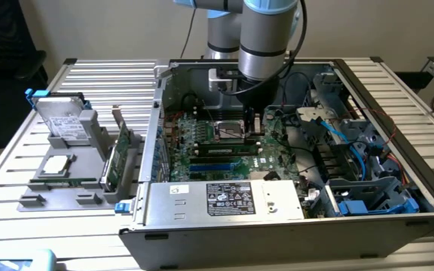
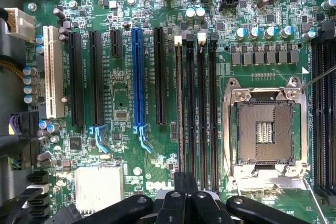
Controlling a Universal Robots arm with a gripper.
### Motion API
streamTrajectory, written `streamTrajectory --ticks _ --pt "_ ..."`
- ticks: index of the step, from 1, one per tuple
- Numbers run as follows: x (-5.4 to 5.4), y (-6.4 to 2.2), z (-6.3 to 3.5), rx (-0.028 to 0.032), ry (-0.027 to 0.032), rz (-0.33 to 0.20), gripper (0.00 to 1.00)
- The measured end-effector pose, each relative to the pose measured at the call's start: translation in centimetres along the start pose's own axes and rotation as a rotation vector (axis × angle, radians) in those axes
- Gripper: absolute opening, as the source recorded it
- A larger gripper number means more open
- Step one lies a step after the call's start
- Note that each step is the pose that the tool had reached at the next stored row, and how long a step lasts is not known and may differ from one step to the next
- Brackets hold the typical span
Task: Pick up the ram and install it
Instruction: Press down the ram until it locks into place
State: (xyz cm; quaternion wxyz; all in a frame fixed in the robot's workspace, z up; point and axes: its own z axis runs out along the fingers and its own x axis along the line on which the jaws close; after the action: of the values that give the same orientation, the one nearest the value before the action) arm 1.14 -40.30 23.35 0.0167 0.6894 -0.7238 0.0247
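Nearest the exterior camera, the silver power supply (image 1: 225,199) with its label sits at the six o'clock edge of the open computer case (image 1: 398,121) on the slatted counter (image 1: 111,76). Behind it lies the green motherboard (image 1: 202,135). The ram (image 1: 228,151), a long green stick, lies seated in a memory slot just below the CPU socket (image 1: 229,131). The robot arm (image 1: 266,39) reaches down from twelve o'clock, its gripper (image 1: 256,121) low beside the socket, just above the ram. At nine o'clock, outside the case, a grey holder (image 1: 66,180) carries a hard drive (image 1: 63,121) and an upright expansion card (image 1: 120,144). Blue cables (image 1: 338,135) crowd the case's three o'clock side.

From the wrist camera, the gripper (image 2: 185,192) shows as black jaws drawn together, holding nothing, over the near ends of the black memory slots (image 2: 197,114). Here the socket (image 2: 265,129) shows open, with the blue expansion slot (image 2: 137,80) and white slot (image 2: 50,72) beyond the memory slots.
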Motion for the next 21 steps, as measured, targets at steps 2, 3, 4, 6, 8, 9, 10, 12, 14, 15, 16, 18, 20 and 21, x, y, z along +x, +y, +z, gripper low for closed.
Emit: streamTrajectory --ticks 2,3,4,6,8,9,10,12,14,15,16,18,20,21 --pt "-0.02 0.00 0.07 0.0004 0.0001 -0.002 0.11" --pt "-0.03 0.00 0.11 0.0006 0.0000 -0.002 0.11" --pt "-0.05 0.01 0.15 0.0009 0.0002 -0.002 0.11" --pt "-0.09 0.01 0.26 0.0013 0.0002 -0.002 0.11" --pt "-0.11 0.01 0.39 0.0016 0.0001 -0.002 0.11" --pt "-0.12 0.01 0.45 0.0016 0.0002 -0.002 0.11" --pt "-0.12 0.01 0.51 0.0016 0.0004 -0.002 0.11" --pt "-0.12 0.02 0.60 0.0015 0.0008 -0.002 0.11" --pt "-0.14 0.02 0.70 0.0017 0.0001 -0.002 0.11" --pt "-0.14 0.02 0.74 0.0016 0.0003 -0.002 0.11" --pt "-0.14 0.02 0.76 0.0014 0.0006 -0.002 0.11" --pt "-0.14 0.05 0.75 0.0016 0.0004 -0.002 0.11" --pt "-0.13 0.27 0.51 0.0008 -0.0011 -0.001 0.11" --pt "-0.09 0.42 0.33 0.0005 -0.0005 -0.002 0.11"
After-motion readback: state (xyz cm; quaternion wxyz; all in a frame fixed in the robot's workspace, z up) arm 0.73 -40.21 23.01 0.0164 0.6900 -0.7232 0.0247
